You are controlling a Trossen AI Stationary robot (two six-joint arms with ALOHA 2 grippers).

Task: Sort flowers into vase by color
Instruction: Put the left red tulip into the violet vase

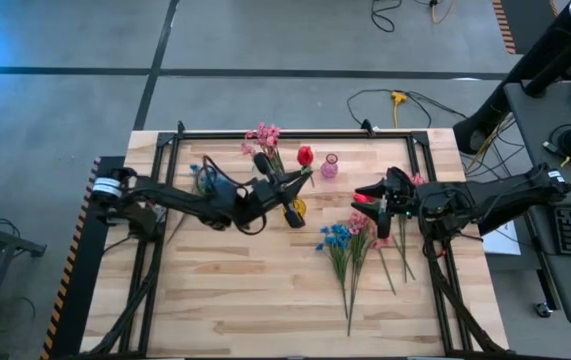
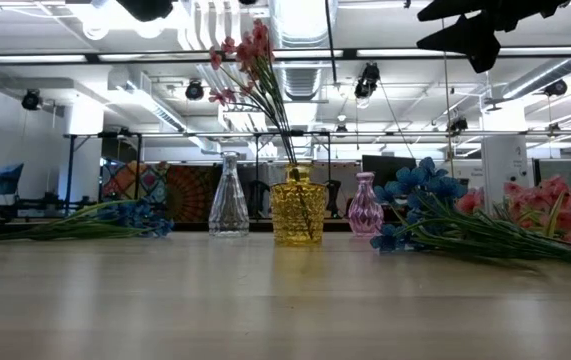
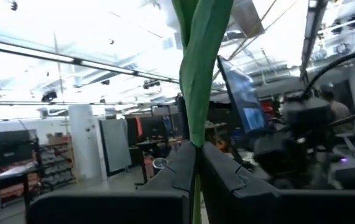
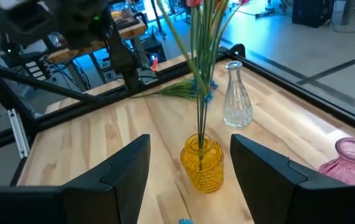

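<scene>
Left gripper is clamped on a red tulip's stem, held above the yellow vase at table's twelve o'clock for insertion; right gripper is held apart.

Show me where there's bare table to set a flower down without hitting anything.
The near half of the table, below the left gripper and left of the loose flower pile, lies bare. It is crowded along the far edge: yellow vase, pink vase, clear vase, blue flowers. The right gripper hangs over the pile.
</scene>
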